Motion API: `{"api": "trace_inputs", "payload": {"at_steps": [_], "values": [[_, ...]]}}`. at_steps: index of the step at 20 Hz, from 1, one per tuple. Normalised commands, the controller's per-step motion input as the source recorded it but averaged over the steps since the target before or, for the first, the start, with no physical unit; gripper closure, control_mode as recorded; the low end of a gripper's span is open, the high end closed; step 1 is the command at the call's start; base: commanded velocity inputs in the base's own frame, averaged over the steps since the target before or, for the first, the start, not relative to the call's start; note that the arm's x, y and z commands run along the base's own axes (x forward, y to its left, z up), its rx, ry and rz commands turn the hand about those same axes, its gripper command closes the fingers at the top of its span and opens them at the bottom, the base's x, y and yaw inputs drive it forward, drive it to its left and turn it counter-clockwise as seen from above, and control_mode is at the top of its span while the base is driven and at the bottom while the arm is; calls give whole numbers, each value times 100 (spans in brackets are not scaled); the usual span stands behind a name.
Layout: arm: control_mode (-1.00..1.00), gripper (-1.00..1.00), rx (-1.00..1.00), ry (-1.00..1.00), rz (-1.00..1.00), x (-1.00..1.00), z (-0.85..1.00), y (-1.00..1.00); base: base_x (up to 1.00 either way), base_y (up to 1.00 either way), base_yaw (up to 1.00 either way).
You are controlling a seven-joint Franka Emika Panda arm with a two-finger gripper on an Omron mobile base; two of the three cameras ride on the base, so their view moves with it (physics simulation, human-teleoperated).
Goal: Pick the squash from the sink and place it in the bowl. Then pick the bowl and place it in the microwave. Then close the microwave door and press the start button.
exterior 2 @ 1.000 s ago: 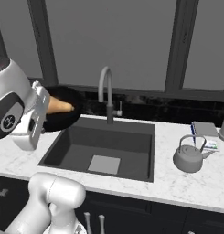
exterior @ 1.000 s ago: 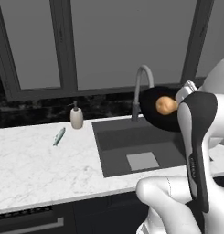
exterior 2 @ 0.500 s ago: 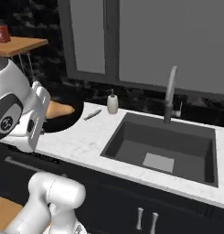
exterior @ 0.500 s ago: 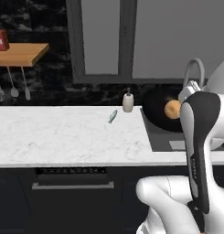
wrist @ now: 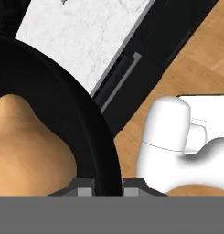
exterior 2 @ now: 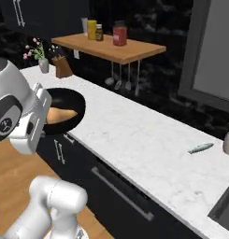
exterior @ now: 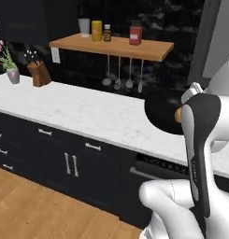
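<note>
Above the front edge of the white marble counter (exterior 2: 148, 144), the gripper (wrist: 108, 188) is clamped on the rim of the black bowl (exterior 2: 64, 112), one finger on each side of its wall, holding it in the air. The squash (wrist: 26, 151) lies inside the bowl (its pale neck toward the rim). On the back wall hangs a wooden shelf (exterior: 116, 45) bearing jars, ladles under it, with a knife block (exterior: 39, 74) and a flower vase (exterior: 12, 73) to the left.
</note>
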Motion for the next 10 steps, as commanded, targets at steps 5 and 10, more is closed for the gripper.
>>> {"api": "trace_inputs", "payload": {"at_steps": [5, 10], "values": [[100, 100, 0, 0, 0, 0, 0, 0, 0, 100, 72], [100, 100, 0, 0, 0, 0, 0, 0, 0, 87, 81]]}}
